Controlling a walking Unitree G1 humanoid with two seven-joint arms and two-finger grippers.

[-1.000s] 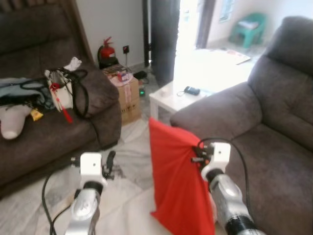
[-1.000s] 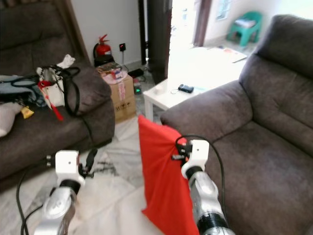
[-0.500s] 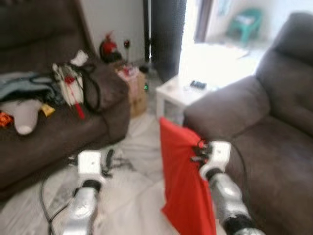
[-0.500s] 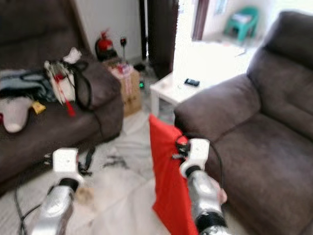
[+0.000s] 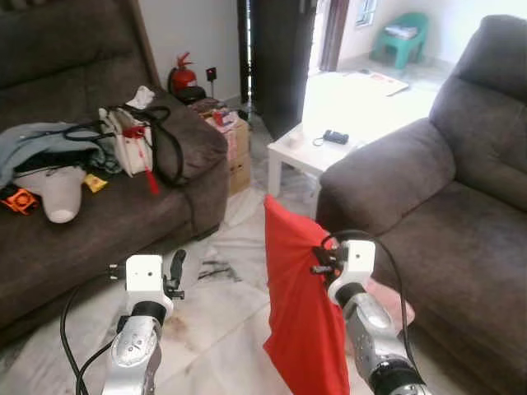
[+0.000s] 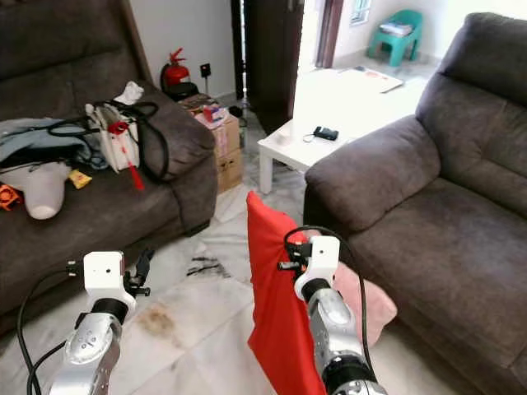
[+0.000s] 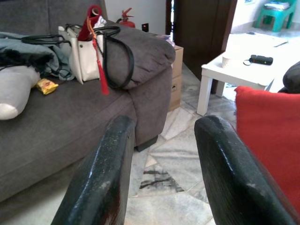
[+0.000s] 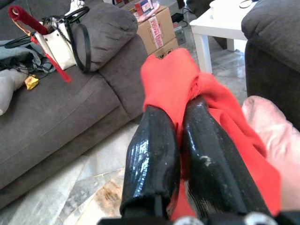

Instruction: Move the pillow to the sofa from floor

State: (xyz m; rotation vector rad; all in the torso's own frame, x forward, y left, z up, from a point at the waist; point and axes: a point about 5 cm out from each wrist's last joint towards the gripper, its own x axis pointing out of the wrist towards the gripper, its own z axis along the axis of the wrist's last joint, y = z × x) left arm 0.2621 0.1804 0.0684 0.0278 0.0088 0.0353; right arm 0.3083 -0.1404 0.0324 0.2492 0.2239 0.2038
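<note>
- Wrist footage from the right arm shows the two black fingers (image 8: 154, 154) pinched together on a bunched edge of the red pillow (image 8: 206, 108), a grip the head views half hide behind the wrist
- Right hand (image 5: 321, 262) holds the red pillow (image 5: 300, 304) hanging above the marble floor (image 5: 214, 329), just beside the grey sofa (image 5: 445, 214), with a pink pillow (image 6: 366, 300) lying behind it
- Left hand (image 7: 161, 164) is wide apart, holding nothing, facing the cluttered sofa (image 7: 70, 122) with the white handbag (image 7: 89, 56)
- Compared with half a second ago the blur has cleared and the whole scene has shifted, while the pillow hangs from the same grip
</note>
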